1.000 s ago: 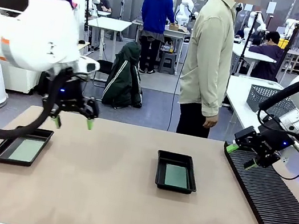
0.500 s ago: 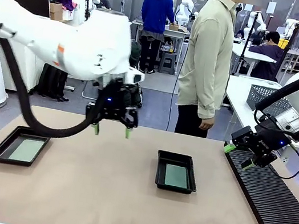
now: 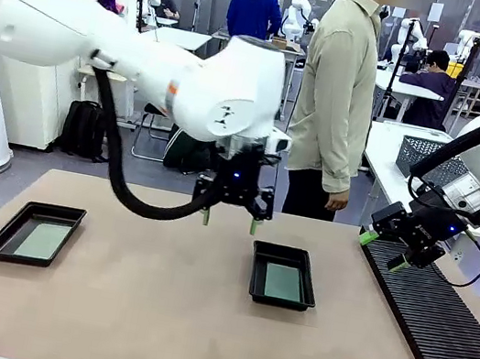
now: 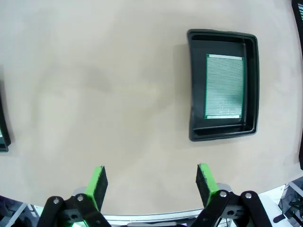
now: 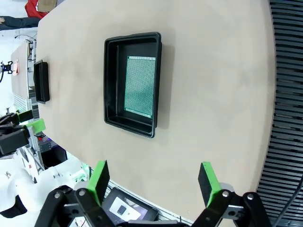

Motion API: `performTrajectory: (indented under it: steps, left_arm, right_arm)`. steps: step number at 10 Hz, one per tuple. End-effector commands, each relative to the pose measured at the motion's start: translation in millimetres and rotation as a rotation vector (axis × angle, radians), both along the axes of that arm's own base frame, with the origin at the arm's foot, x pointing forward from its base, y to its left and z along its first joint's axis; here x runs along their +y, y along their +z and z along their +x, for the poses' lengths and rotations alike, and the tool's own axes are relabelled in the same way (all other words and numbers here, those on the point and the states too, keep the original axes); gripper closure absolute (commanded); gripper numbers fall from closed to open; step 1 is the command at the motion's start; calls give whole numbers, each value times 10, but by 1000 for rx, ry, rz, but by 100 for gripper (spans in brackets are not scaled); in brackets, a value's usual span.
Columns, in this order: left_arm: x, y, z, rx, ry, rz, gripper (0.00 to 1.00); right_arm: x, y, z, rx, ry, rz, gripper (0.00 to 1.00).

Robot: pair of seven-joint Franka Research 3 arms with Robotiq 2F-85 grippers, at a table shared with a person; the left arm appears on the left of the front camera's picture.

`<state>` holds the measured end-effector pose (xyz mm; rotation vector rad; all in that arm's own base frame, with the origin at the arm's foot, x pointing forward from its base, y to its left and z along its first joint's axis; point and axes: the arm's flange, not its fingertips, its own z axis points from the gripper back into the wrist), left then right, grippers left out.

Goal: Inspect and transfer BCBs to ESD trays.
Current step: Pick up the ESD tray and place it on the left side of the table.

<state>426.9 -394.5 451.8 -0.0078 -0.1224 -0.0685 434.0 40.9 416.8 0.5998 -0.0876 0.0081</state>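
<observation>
Glossy black plastic trays [image 3: 282,277] hold finely dotted green boards [image 4: 224,86] (matt beige table [image 3: 151,313] beneath).

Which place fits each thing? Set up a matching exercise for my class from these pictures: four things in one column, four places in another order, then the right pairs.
Things:
1. left gripper
2. right gripper
3. centre tray
4. slotted rack

Places:
A. along the table's right side
B. mid-table, with a green board lying flat inside
C. open, above the table beside the centre tray's far left corner
D. open, over the rack's far end

Pairs: 1-C, 2-D, 3-B, 4-A
</observation>
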Motion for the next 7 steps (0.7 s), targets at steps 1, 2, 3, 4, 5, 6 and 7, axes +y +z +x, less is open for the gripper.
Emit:
performTrajectory:
  steps: [1, 2, 3, 4, 5, 6, 7]
  left_arm:
    - [-318, -61, 161, 12, 8, 44, 0]
    - [-458, -126, 200, 7, 1, 36, 0]
    - [-553, -209, 246, 18, -7, 37, 0]
    - [-616, -298, 297, 27, -11, 42, 0]
    - [-649, -360, 343, 29, -15, 36, 0]
    - [-677, -444, 395, 34, -26, 34, 0]
    - [-679, -532, 446, 45, -30, 36, 0]
  right_arm:
    - [15, -7, 15, 7, -21, -5, 0]
    - [15, -7, 15, 7, -21, -5, 0]
    - [15, -7, 15, 7, -21, -5, 0]
    - [15, -7, 15, 7, -21, -5, 0]
    - [15, -7, 15, 7, -21, -5, 0]
    - [15, -7, 15, 7, -21, -5, 0]
    - [15, -7, 15, 7, -21, -5, 0]
